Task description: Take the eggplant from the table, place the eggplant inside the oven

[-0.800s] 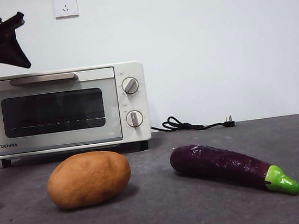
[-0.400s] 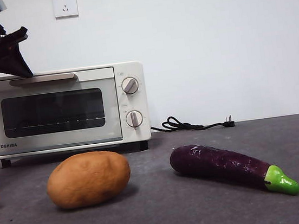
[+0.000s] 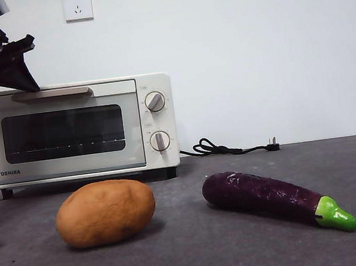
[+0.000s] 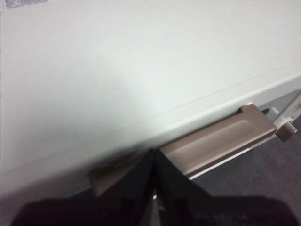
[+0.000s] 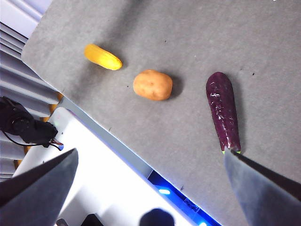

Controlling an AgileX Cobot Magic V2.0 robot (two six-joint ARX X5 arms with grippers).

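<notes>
We saw the left claw, closed and empty, at the oven handle; the right claw gaped wide well short of the eggplant.

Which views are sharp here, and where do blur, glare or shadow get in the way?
Front view: sharp and evenly lit; soft shadows under the potato and eggplant, faint sheen on the oven door. Left wrist view: soft focus, the left gripper dark and blurred at the oven handle. Right wrist view: table crisp, the right gripper's own jaws blurred.
</notes>
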